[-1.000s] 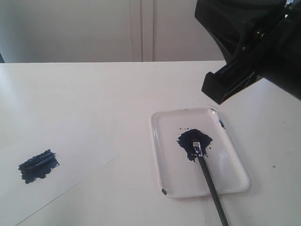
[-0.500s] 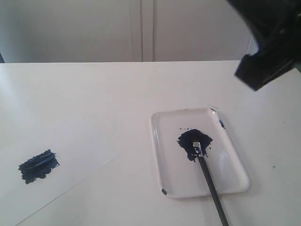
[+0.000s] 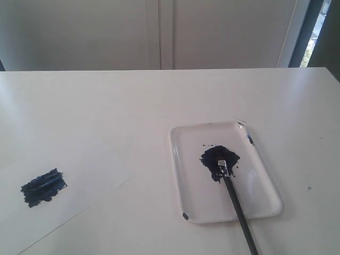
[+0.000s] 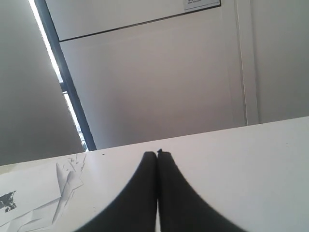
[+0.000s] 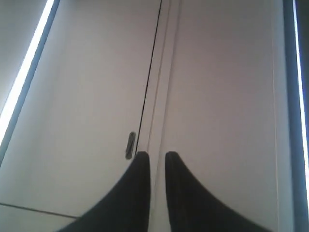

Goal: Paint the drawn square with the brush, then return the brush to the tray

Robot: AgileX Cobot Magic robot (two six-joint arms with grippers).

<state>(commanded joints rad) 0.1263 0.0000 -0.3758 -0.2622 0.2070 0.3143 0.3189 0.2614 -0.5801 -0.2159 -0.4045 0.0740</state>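
The right gripper (image 5: 158, 157) has left the far right, fingers slightly parted; left gripper (image 4: 157, 155) together; brush (image 3: 236, 204) rests in tray (image 3: 191, 154), drawn square (image 3: 43, 187) filled; likely done.

Square (image 3: 43, 187) painted navy; brush (image 3: 234, 198) bristles in tray (image 3: 183, 154) puddle.

Wht table (image 3: 133, 101), paper sheet (image 3: 79, 180) lower-L, pale cabinet doors (image 3: 159, 32) behind, window strip (image 3: 313, 37) top-R.
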